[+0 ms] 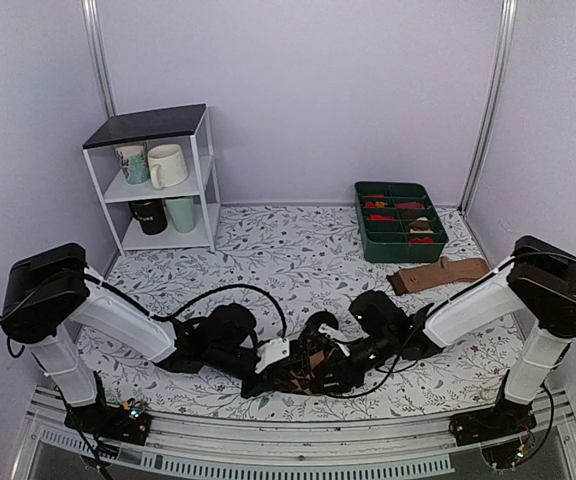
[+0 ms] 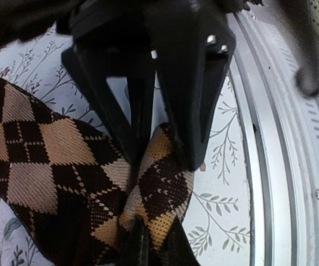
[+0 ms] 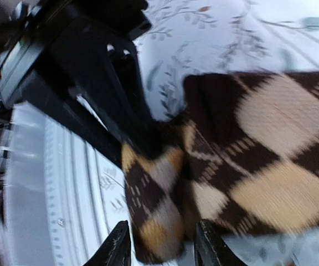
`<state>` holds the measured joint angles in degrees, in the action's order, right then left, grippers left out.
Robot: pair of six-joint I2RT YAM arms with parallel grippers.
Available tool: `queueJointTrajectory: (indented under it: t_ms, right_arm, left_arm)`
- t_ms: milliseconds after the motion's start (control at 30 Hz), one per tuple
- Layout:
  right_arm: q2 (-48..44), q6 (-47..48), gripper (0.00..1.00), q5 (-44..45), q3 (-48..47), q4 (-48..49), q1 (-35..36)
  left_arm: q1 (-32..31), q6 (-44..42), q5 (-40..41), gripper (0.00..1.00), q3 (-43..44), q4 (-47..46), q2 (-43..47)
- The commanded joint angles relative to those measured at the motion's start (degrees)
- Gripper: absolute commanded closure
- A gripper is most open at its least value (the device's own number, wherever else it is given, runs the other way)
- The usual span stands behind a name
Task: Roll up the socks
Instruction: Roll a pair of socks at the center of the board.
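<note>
The left gripper's [image 2: 157,248] fingers were pinched close on a ridge of the socks [image 2: 49,160], with tan diamond knit squeezed between them. The right gripper's [image 3: 162,244] fingers stood wider, one on either side of a thick folded end that filled the gap and was being let go. The two grippers met almost tip to tip over that fold. The rest of the socks lay flat on the flowered table [image 1: 298,250], close to the metal rail [image 2: 270,166] at its near edge.

Flat, even light up top; wrist shots darker, one smeared.
Top view sharp, soft shadows on table [image 1: 298,255]. Right wrist view motion-blurred, socks [image 3: 259,144] smeared. Left wrist view: knit crisp, near black parts unfocused, rail [image 2: 273,166] washed bright.
</note>
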<state>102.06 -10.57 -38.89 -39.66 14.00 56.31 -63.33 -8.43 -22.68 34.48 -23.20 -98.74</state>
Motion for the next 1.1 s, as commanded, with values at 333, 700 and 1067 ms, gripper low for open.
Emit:
queueJointTrajectory:
  t_ms: [333,700,1067]
  right_arm:
    - [-20.1,15.4,0.54,26.1,19.3,24.1,6.6]
    - [-10.3,25.9,0.46,32.5,13.3,19.8,14.1]
    - [-3.4,26.0,0.46,36.4,9.7,16.9,15.7]
  left_arm:
    - [7.1,16.8,-16.7,1.00,5.3,15.1,-9.0]
    - [9.4,18.6,-19.7,1.00,6.1,18.8,-11.8]
    - [10.0,18.6,-20.4,1.00,6.0,18.0,-12.1]
